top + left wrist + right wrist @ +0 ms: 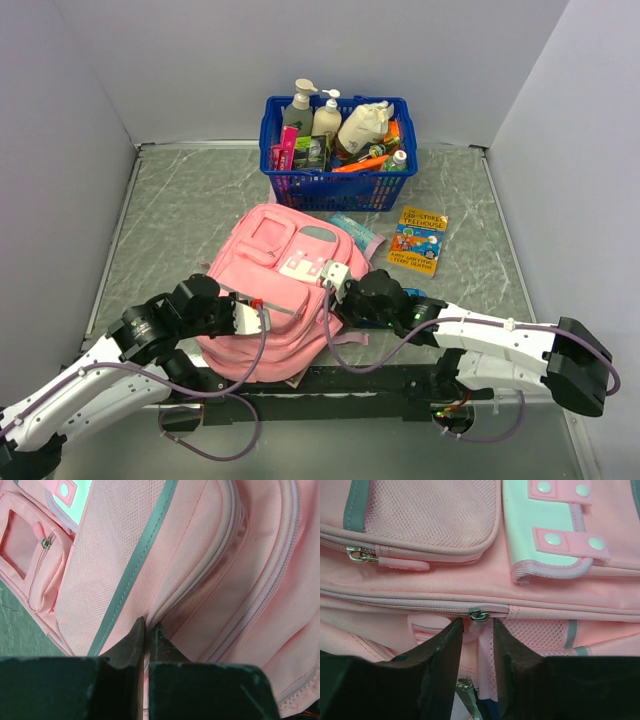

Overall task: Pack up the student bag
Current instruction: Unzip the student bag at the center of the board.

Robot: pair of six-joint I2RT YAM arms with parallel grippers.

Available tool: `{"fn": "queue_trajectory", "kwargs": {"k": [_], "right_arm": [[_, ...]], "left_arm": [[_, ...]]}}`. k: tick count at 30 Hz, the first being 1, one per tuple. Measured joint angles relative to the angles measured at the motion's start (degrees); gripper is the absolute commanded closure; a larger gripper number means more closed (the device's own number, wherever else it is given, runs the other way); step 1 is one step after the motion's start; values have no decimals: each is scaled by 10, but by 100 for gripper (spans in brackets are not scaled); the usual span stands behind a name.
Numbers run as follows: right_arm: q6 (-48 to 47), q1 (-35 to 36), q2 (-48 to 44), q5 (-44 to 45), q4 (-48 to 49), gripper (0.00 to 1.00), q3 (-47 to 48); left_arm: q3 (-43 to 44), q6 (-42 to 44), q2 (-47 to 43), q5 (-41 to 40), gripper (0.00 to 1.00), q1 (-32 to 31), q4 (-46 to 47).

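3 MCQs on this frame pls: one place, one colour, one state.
1. Where is the book relative to the student bag? A on top; B beside it on the table, right arm's side; C underneath.
2. Colour of the basket? A red; B green; C blue.
3. State of the right gripper? A shut on the book; B open at a zip slider; C shut, empty.
B: it lies flat on the table next to the bag. C: its walls are blue. B: jaws stand apart at the slider.

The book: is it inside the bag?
No, the book lies on the table, right of the bag and in front of the basket.
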Motion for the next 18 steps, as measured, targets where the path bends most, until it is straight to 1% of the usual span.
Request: {"fn": "queue_trajectory", "kwargs": {"k": [2,3,8,12,18], "right_arm": [[4,-7,-5,-3,5,47,-2],[7,-14,-10,-9,7,46,-3],[28,-67,-39,-64,21,47,-9],[43,-111,-45,-109,25,48,-9],[59,-124,-31,-156,26,49,-7]], "left_arm": [[0,10,0,1,99,1,-2],[0,15,0,2,99,1,-3],[0,30,-4,7,99,1,-2],[0,31,-5,10,99,1,-1],[0,35,-7,11,99,1,1]]}}
